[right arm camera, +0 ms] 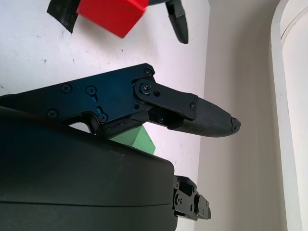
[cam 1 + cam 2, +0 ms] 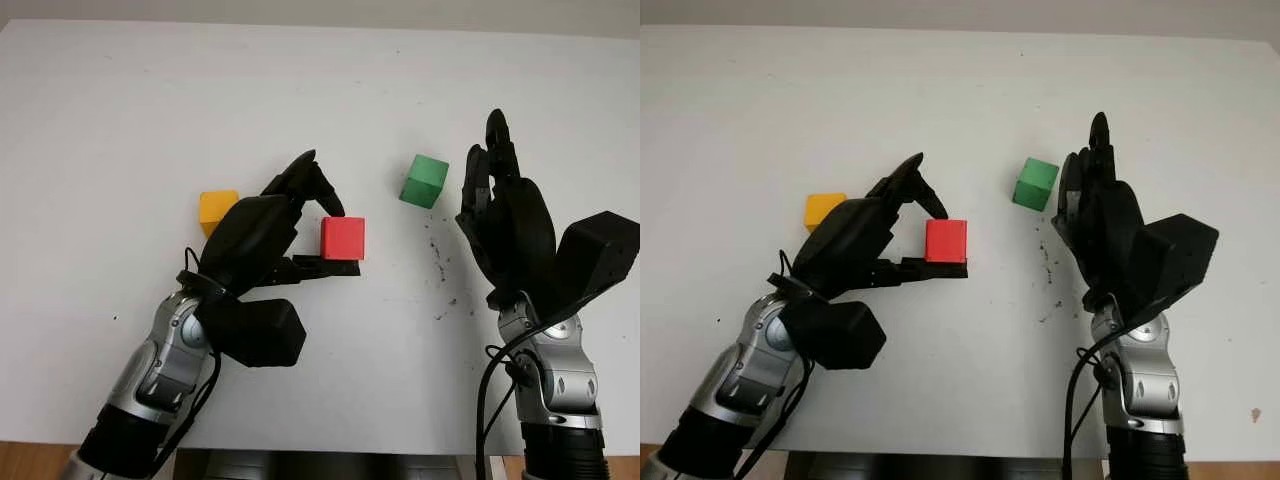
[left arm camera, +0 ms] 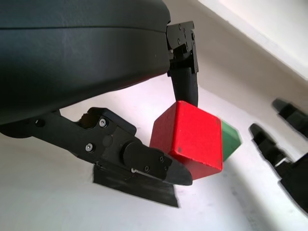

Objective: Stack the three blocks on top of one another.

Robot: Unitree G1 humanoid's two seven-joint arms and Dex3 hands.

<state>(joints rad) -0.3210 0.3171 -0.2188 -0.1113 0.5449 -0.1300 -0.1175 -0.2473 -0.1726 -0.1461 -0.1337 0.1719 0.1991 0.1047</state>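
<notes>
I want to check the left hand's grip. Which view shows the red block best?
The left wrist view: the red block is close up, pinched between the left hand's fingers. Both eye views show it smaller, from above. The right wrist view shows one corner.

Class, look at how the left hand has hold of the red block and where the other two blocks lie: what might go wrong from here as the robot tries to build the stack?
1. The left hand pinches the red block only by fingertips near its edges; it may twist or slip out when carried.
2. The yellow block sits right behind that hand, so a swing could knock it.
3. The open right hand stands close beside the green block and may nudge it away.
</notes>
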